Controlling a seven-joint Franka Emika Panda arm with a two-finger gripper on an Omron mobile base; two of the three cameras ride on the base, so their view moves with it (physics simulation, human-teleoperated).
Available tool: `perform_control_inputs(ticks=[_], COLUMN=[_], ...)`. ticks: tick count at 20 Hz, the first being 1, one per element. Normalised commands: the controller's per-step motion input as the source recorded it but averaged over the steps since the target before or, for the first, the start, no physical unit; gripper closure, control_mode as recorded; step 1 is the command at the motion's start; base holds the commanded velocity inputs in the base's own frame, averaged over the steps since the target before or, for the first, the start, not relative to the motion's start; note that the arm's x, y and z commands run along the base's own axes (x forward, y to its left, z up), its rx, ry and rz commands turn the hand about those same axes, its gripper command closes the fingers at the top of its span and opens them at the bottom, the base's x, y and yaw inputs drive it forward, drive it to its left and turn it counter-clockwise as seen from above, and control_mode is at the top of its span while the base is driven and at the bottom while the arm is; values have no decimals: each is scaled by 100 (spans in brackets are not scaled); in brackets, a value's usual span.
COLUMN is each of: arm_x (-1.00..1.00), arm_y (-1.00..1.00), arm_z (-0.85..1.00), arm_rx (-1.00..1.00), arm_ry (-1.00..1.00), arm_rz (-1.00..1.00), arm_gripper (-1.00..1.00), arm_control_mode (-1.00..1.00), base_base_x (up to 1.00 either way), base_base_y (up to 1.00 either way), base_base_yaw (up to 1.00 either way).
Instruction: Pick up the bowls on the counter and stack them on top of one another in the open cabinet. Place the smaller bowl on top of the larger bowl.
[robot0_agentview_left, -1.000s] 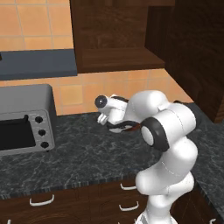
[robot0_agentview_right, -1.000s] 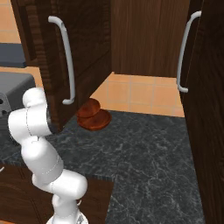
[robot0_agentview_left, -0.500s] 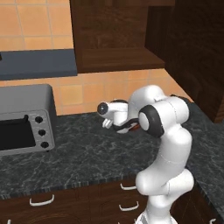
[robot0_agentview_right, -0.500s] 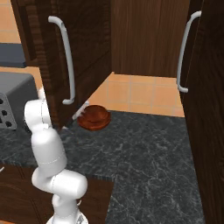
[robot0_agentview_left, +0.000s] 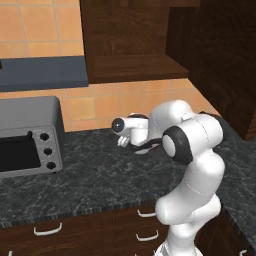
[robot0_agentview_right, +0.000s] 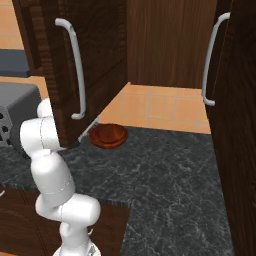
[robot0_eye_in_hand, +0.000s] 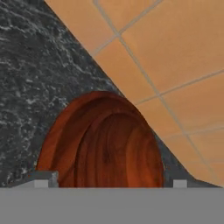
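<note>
A reddish-brown bowl (robot0_eye_in_hand: 103, 142) lies right in front of the pincer (robot0_eye_in_hand: 110, 183), its hollow opening between the two finger tips (robot0_eye_in_hand: 42, 180); one tip shows at each side of the bowl's near rim, so the pincer stands wide, and whether the tips touch the rim cannot be told. The bowl sits on the surface (robot0_eye_in_hand: 30, 70) close to the tiled wall (robot0_eye_in_hand: 175, 48). From the right base camera the bowl (robot0_agentview_right: 108, 135) rests on the surface (robot0_agentview_right: 170, 185) just beside the wall, under the lower edge of the cabinet door (robot0_agentview_right: 70, 65) with its curved white handle. Whether one bowl or two nested ones lie there cannot be told.

The bowl is round, glossy, with wood grain swirling inside. The surface is dark marbled stone with white veins. The wall is matte orange tile with thin grey joints. The open cabinet (robot0_agentview_left: 135, 45) above the bowl is dark brown wood, its shelf bare. From the left base camera a grey toaster oven (robot0_agentview_left: 27, 137) stands on the surface well to the left of the bowl's spot.
</note>
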Motion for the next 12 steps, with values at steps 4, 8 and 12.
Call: perform_control_inputs(ticks=[4, 8, 12], arm_x=[-64, -24, 8], arm_y=[20, 2, 0], arm_z=[49, 4, -9], arm_rx=[0, -11, -1], arm_ry=[13, 35, 3], arm_rz=[-3, 0, 0], arm_gripper=[-100, -100, -100], arm_control_mode=[-100, -100, -100], base_base_x=[0, 0, 0], base_base_y=[0, 0, 0], base_base_yaw=[0, 0, 0])
